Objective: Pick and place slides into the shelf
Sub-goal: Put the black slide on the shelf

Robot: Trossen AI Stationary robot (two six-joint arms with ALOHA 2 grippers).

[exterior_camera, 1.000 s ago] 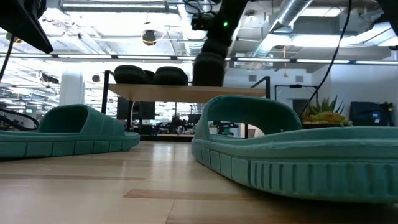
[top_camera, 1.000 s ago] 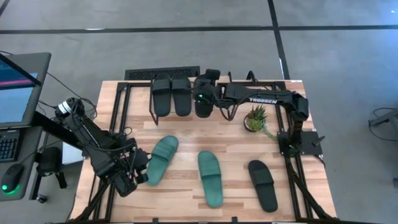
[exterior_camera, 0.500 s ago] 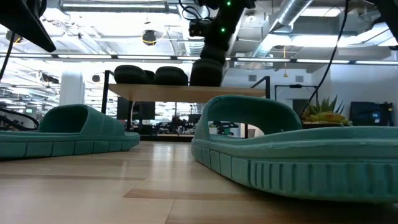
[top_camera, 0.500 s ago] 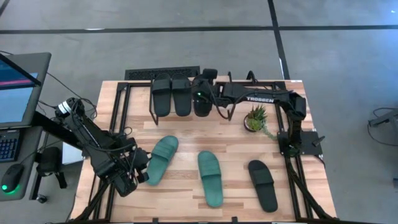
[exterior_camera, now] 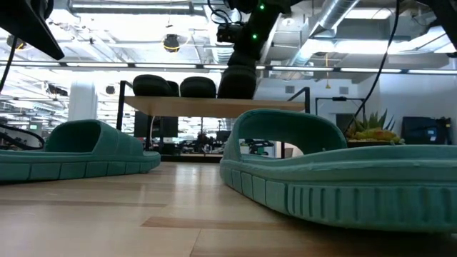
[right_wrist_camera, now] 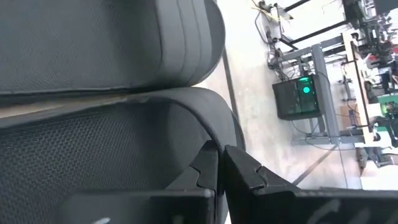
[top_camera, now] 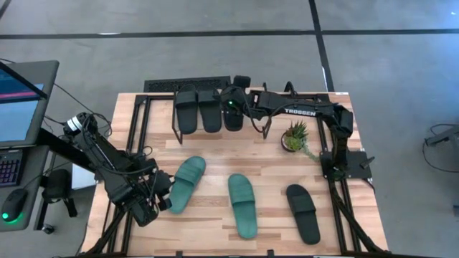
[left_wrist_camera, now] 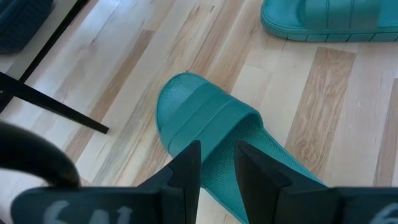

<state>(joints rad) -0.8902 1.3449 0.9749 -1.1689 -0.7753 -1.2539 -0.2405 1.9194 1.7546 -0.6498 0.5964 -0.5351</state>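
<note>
Three black slides (top_camera: 209, 111) lie side by side on the shelf (exterior_camera: 186, 107) at the table's far side. My right gripper (top_camera: 232, 99) is shut over the far end of the rightmost one (top_camera: 234, 118). On the tabletop lie two teal slides (top_camera: 185, 183) (top_camera: 242, 205) and a black slide (top_camera: 303, 212). My left gripper (left_wrist_camera: 216, 163) stands open near the front left. Its fingers are over the heel half of the left teal slide (left_wrist_camera: 205, 124), which rests flat on its sole. My left gripper slants down over the teal slide's footbed (left_wrist_camera: 217, 152); I cannot tell whether its fingers touch it. My right gripper slants down from the table's right. Its shut fingertips (right_wrist_camera: 210, 155) lie against the smooth curved rim (right_wrist_camera: 205, 121) of the rightmost black slide, which rests on the shelf's board.
A small potted plant (top_camera: 295, 136) stands just right of the shelf. A dark grille (top_camera: 186, 84) lies at the table's far edge. A monitor (top_camera: 21, 100) and keyboard stand beyond the left edge. Bare wood shows between the shelf and the loose slides.
My right gripper has swung slightly toward the table's left over the shelf, staying shut. The black slide under it has slid a little toward the far edge, closer in line with the other two.
</note>
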